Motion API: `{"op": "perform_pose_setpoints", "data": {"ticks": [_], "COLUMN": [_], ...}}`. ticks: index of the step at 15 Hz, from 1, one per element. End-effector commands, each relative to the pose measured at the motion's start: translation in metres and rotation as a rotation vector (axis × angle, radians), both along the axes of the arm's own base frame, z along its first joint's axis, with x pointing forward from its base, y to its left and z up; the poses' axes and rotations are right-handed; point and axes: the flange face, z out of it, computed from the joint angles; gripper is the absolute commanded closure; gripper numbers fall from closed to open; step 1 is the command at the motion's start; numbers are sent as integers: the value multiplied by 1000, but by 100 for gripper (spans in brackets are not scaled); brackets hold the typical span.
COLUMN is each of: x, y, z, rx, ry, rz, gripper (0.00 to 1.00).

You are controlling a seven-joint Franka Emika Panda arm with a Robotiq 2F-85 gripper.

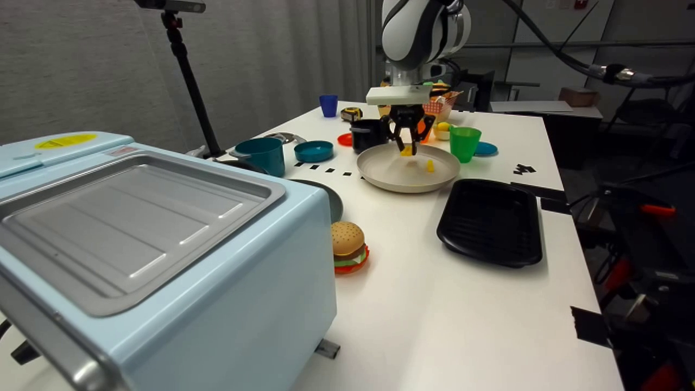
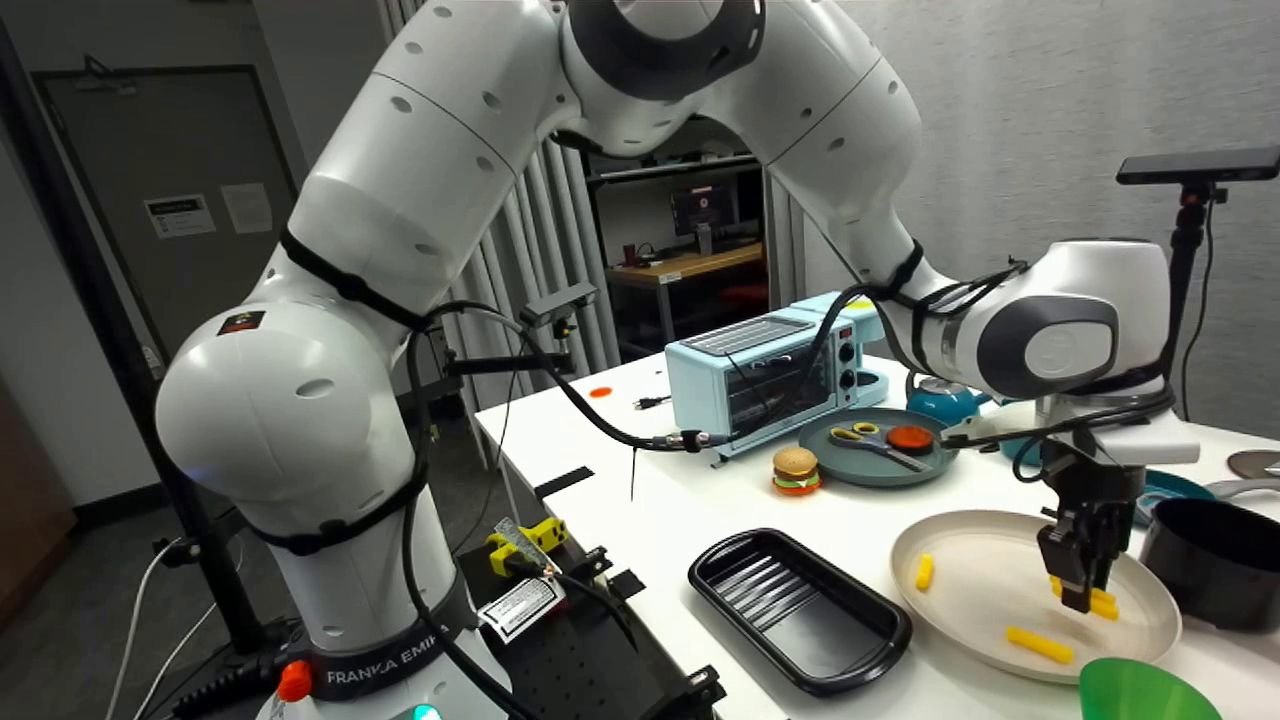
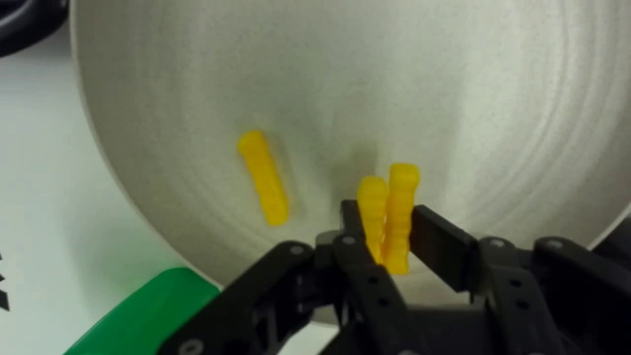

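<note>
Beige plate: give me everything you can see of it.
The plate is round, shallow and beige, with a raised rim and faint concentric rings; matte, perhaps ceramic or plastic. It lies flat on the white table. Two loose yellow sticks rest on it; over it the claw grips two more sticks. A green cup and a black pot stand close by its rim; whether either touches it, I can't tell.

Arm (image 2: 440, 150): white, rounded
Cable (image 1: 535, 31): black, silvery connector (image 1: 625, 74)
Base band (image 2: 395, 658): dark, lettered FRANKA EMIKA
Gripper (image 3: 387, 222): black, round grey screws (image 3: 498, 243)
</note>
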Motion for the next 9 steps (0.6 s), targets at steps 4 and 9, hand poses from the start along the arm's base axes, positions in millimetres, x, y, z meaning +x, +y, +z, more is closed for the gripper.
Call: {"op": "perform_pose_setpoints", "data": {"ticks": [4, 9], "x": [-45, -77], "y": [-11, -29], "z": [45, 58], "rx": [-24, -27], "ry": [-35, -23], "rz": [-29, -67], "gripper": [92, 92]}}
